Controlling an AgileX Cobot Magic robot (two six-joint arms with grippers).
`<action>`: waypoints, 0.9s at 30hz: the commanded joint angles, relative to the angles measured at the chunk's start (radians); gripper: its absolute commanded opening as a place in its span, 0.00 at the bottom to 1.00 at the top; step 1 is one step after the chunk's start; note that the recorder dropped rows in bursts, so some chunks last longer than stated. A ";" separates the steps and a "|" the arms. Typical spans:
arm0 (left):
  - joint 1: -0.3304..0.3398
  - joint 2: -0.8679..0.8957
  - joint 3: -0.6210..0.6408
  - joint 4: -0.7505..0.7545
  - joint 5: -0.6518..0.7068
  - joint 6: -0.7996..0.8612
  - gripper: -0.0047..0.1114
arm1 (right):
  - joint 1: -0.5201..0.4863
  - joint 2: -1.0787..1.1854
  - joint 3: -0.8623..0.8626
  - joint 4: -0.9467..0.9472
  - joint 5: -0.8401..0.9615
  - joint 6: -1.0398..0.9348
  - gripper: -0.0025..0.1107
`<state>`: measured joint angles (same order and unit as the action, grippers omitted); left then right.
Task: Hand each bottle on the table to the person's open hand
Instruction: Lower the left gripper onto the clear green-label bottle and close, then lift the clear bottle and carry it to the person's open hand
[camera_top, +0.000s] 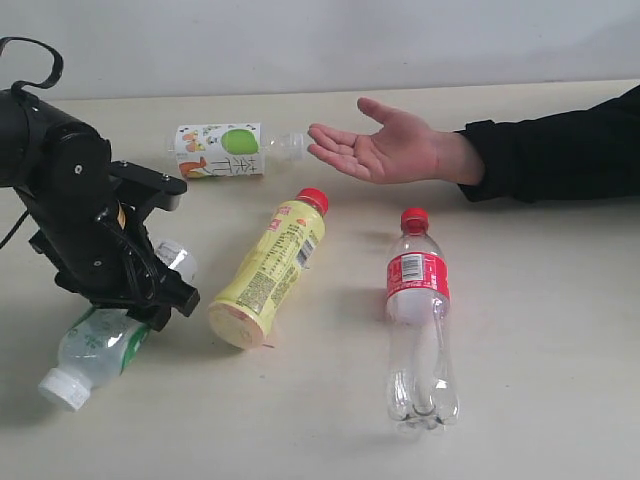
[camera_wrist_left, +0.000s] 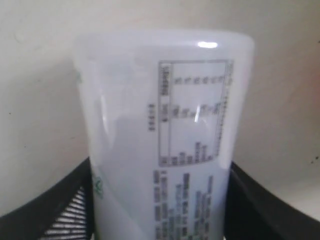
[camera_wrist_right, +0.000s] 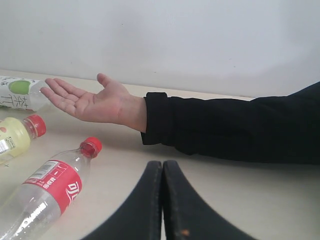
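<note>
Left gripper (camera_top: 150, 282): straddles the white-capped bottle (camera_top: 95, 350), which lies at the counter's (camera_top: 540, 330) front left; it's clamped.
Right gripper (camera_wrist_right: 162, 200): clenched, empty.
Open hand (camera_top: 385, 150): palm up, just beside the apple-label bottle (camera_top: 225, 150).
Mid-counter: yellow bottle (camera_top: 270, 270) and red-label bottle (camera_top: 418, 320), both lying down.

plain pale grey-white wall (camera_top: 330, 40) across whole bkgd, smooth & matte; also behind in right wrist view.

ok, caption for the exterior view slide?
Left gripper straddling the white-capped bottle lying on the table, open hand held out beyond.
</note>
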<state>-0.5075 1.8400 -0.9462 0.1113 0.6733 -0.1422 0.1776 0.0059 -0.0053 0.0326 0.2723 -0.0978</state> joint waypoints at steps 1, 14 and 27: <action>0.002 0.000 -0.007 0.005 -0.003 -0.010 0.13 | -0.006 -0.006 0.005 -0.004 -0.005 -0.004 0.02; 0.002 -0.138 -0.142 -0.034 0.100 -0.108 0.04 | -0.006 -0.006 0.005 -0.004 -0.005 -0.004 0.02; -0.114 0.059 -0.769 -0.337 0.176 -0.099 0.04 | -0.006 -0.006 0.005 -0.004 -0.005 -0.004 0.02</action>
<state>-0.6001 1.8324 -1.6147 -0.1755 0.8059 -0.2444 0.1776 0.0059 -0.0053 0.0326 0.2723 -0.0978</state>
